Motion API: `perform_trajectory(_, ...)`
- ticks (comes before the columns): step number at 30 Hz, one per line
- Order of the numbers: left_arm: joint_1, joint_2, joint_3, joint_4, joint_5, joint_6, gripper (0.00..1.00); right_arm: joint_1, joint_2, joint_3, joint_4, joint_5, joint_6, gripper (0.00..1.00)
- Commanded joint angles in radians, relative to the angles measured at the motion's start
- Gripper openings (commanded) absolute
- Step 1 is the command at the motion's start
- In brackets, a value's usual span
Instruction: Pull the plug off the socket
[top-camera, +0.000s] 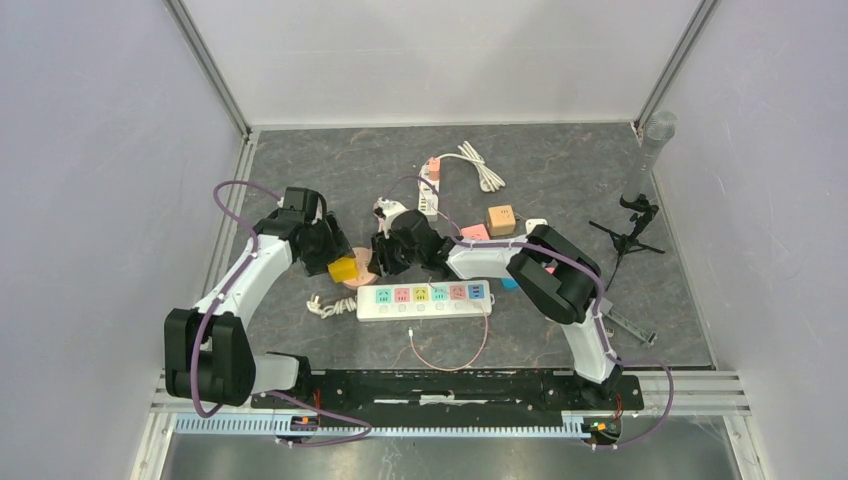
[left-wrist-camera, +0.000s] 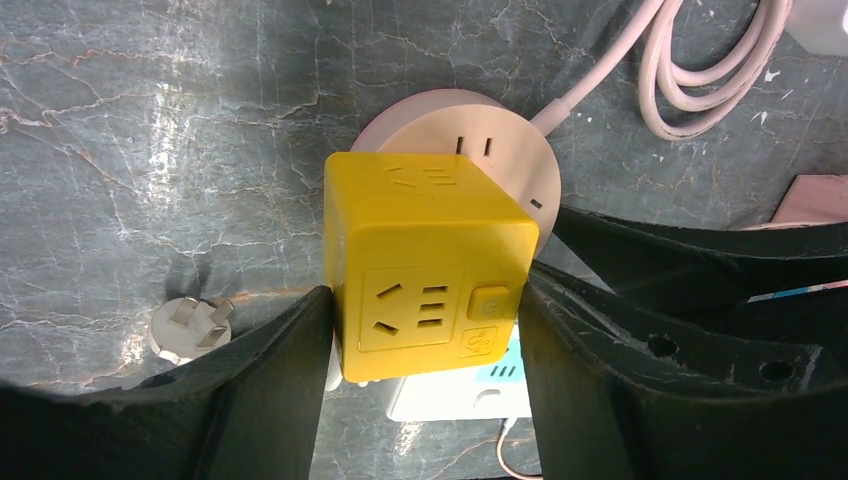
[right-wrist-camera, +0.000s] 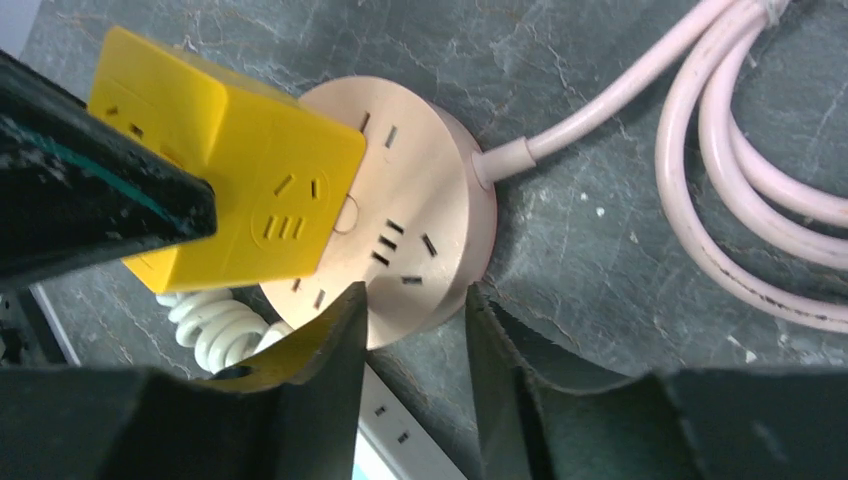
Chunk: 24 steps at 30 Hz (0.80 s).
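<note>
The plug is a yellow cube adapter (top-camera: 343, 268) (left-wrist-camera: 430, 270) (right-wrist-camera: 250, 190). It stands on the left part of the socket, a round pink disc (top-camera: 364, 274) (left-wrist-camera: 500, 150) (right-wrist-camera: 420, 200) lying on the table. I cannot tell whether its pins are seated. My left gripper (top-camera: 335, 260) (left-wrist-camera: 425, 292) is opening around the cube, one finger at each side. My right gripper (top-camera: 386, 262) (right-wrist-camera: 413, 295) hovers at the disc's right edge. Its jaws are narrowly open with nothing between them, and the disc is wider than the gap.
A white power strip (top-camera: 425, 298) (left-wrist-camera: 470, 395) lies just in front of the socket, with a white plug (left-wrist-camera: 185, 330) on a coiled cord (top-camera: 322, 305) (right-wrist-camera: 215, 325) at its left. The socket's pink cable (left-wrist-camera: 690, 70) (right-wrist-camera: 720, 150) loops away. An orange cube (top-camera: 501, 219) and a small tripod (top-camera: 628, 235) stand to the right.
</note>
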<state>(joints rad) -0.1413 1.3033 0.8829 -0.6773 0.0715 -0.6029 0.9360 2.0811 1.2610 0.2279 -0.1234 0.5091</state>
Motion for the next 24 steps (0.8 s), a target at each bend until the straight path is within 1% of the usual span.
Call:
perform_trajectory(1,-0.006,-0.005,0.009,-0.052,-0.008,0.036,0.76,0.009,0.057,0.083,-0.096,0.077,-0.022,0.43)
perform_trajectory(4,-0.006,-0.005,0.006,-0.075,-0.034,0.044,0.83,0.011,0.044,0.043,-0.104,0.117,-0.028,0.41)
perform_trajectory(6,-0.006,-0.004,-0.003,-0.074,-0.038,0.039,0.82,0.012,0.043,0.025,-0.113,0.139,-0.032,0.4)
perform_trajectory(7,-0.006,-0.004,-0.005,-0.073,-0.035,0.034,0.79,0.01,0.047,0.023,-0.119,0.141,-0.034,0.4)
perform_trajectory(10,-0.006,0.01,0.009,-0.07,-0.031,0.032,0.65,0.011,0.06,0.023,-0.138,0.135,-0.044,0.37)
perform_trajectory(12,-0.006,0.014,0.028,-0.07,-0.023,0.032,0.6,0.011,0.067,0.024,-0.153,0.128,-0.061,0.37)
perform_trajectory(15,-0.006,0.007,0.058,-0.07,-0.007,0.038,0.53,0.012,0.08,0.026,-0.193,0.125,-0.103,0.4)
perform_trajectory(17,-0.006,0.001,0.075,-0.079,0.025,0.038,0.5,0.015,0.078,0.005,-0.2,0.126,-0.124,0.4)
perform_trajectory(19,-0.004,-0.001,0.082,-0.079,0.081,0.047,0.49,0.018,0.075,-0.012,-0.203,0.126,-0.145,0.4)
perform_trajectory(24,-0.004,0.014,0.107,-0.076,0.151,0.059,0.46,0.032,0.099,-0.015,-0.226,0.133,-0.178,0.36)
